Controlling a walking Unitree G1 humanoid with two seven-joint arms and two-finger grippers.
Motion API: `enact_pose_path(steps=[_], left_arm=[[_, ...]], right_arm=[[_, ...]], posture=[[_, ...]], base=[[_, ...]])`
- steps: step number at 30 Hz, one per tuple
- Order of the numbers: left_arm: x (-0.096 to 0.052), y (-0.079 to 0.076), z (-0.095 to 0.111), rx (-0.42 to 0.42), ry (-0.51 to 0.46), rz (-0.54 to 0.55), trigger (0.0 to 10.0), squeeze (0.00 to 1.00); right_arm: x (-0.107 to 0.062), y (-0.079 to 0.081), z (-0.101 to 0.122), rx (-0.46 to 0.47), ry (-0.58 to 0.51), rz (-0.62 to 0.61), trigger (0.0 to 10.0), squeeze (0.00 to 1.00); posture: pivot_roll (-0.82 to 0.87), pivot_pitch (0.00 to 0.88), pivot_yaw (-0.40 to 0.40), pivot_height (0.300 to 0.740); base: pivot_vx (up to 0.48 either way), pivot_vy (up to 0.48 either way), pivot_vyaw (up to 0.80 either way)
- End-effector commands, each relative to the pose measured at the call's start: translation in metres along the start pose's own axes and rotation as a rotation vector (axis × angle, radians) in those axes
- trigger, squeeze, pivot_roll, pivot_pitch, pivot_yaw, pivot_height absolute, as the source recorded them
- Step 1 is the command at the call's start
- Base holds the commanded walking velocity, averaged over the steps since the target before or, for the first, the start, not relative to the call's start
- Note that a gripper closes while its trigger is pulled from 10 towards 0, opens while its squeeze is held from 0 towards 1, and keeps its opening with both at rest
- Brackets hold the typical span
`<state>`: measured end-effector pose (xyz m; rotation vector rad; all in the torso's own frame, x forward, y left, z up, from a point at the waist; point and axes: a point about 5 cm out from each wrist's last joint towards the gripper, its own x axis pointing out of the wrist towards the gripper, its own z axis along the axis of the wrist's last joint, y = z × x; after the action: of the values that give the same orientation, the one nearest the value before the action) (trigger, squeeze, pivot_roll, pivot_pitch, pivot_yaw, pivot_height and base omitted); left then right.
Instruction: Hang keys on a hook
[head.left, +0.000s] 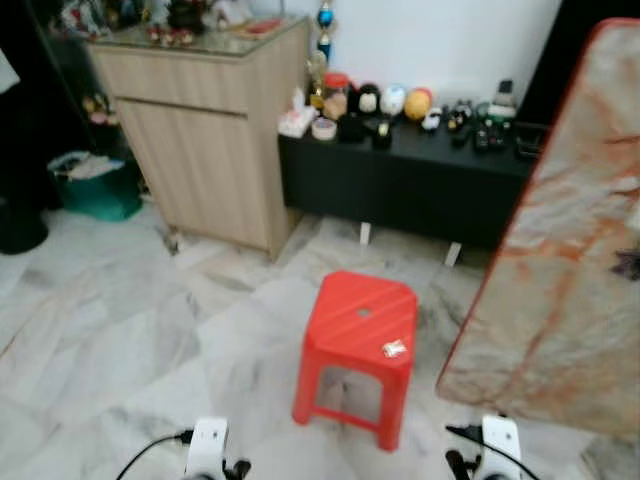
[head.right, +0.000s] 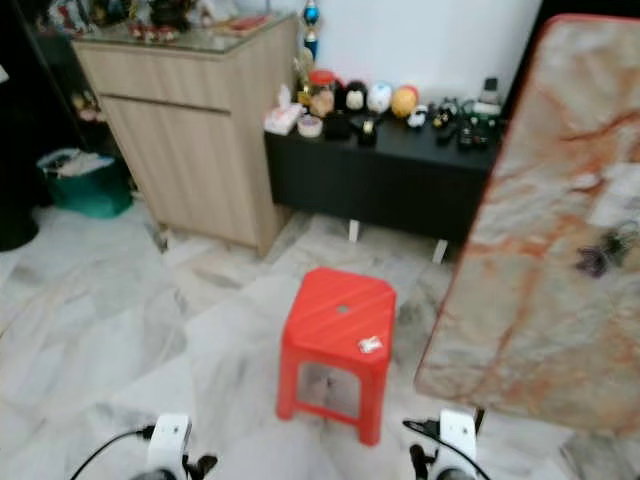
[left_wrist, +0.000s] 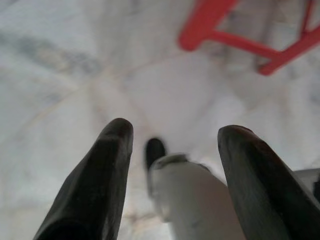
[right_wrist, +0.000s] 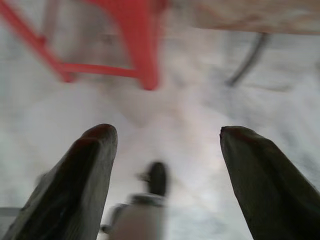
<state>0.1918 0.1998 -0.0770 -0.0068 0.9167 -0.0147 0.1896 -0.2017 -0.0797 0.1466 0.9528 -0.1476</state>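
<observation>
A small bunch of keys (head.left: 394, 349) lies on the top of a red plastic stool (head.left: 358, 340) in the middle of the marble floor, near the stool's front right corner. Both arms hang low at the bottom of the eye views, short of the stool. My left gripper (left_wrist: 172, 145) points down at the floor, its two black fingers apart with nothing between them. My right gripper (right_wrist: 165, 142) also faces the floor with its fingers (right_wrist: 82, 175) wide apart and empty. The stool's red legs (right_wrist: 135, 45) show in both wrist views.
A marble-patterned table stands at the right, close to the stool. Behind stand a low black bench (head.left: 400, 180) with several small ornaments and a wooden cabinet (head.left: 200, 130). A teal bin (head.left: 95, 185) sits at the far left.
</observation>
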Motion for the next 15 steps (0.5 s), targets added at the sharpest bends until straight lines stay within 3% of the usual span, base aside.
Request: enact_pose_path(steps=[1, 13, 15], left_arm=[[0.0007, -0.0017, 0.0023, 0.003, -0.008, 0.0, 10.0, 0.0], [0.0006, -0.0019, 0.0039, -0.01, -0.029, -0.003, 10.0, 0.0], [0.0006, -0.0017, 0.0046, -0.012, -0.034, -0.001, 10.0, 0.0]], right_arm=[[0.0002, -0.0014, 0.0037, 0.004, -0.012, -0.003, 10.0, 0.0], [0.0003, -0.001, 0.0042, 0.003, -0.014, -0.001, 10.0, 0.0], [0.0004, -0.0008, 0.0042, 0.003, -0.013, -0.002, 10.0, 0.0]], posture=[[0.04, 0.0, -0.015, 0.74], [0.04, 0.0, -0.017, 0.74], [0.04, 0.0, -0.017, 0.74]], base=[[0.0, 0.0, 0.0], [0.0, 0.0, 0.0], [0.27, 0.0, 0.0]])
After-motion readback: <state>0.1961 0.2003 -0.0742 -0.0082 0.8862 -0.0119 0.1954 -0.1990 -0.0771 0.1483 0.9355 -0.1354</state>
